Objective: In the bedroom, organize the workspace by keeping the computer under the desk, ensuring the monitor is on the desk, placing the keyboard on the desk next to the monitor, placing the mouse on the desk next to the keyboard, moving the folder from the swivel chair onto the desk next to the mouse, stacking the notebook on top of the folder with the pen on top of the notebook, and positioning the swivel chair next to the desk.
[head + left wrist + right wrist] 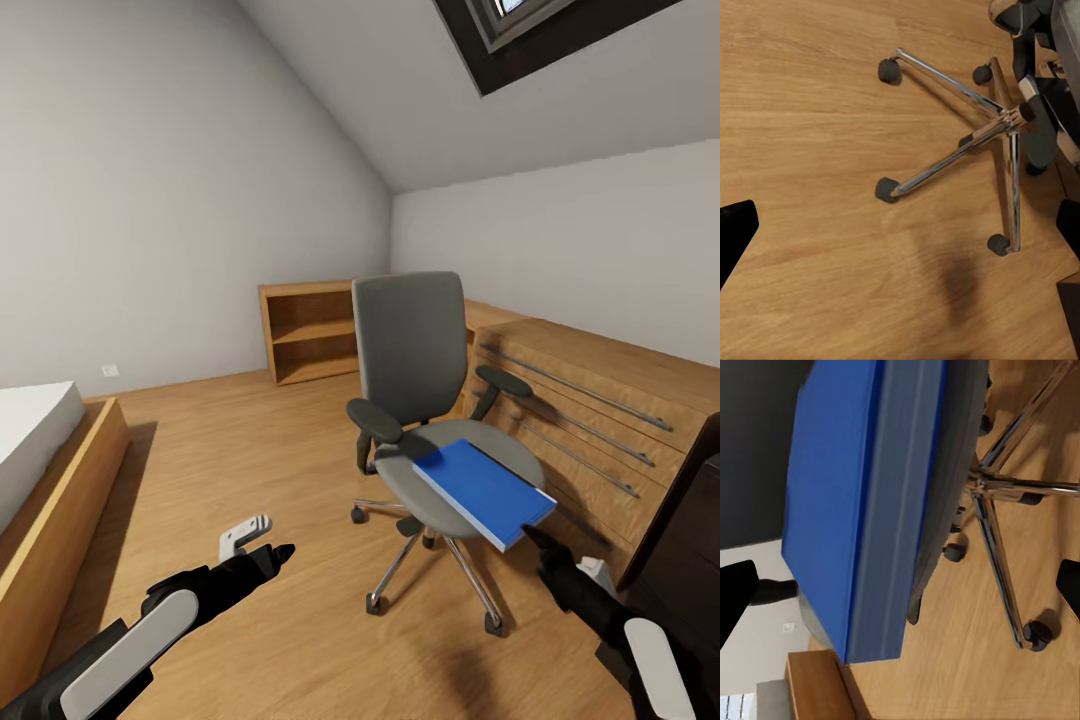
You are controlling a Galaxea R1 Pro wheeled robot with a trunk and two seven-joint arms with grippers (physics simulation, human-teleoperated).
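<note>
One chair (412, 400), one folder (484, 491) on its seat. One oak shelf (308, 330), one drawer unit (590, 420), one bed (40, 460), one skylight (520, 30). Two robot arms.

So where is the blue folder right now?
In the head view the folder lies flat on the swivel chair seat, one corner overhanging the front edge, just ahead of the right gripper.

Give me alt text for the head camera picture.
A blue folder lies on a grey swivel chair, overhanging its front edge, with the right gripper just below that corner. The left gripper hangs over oak floor.
</note>
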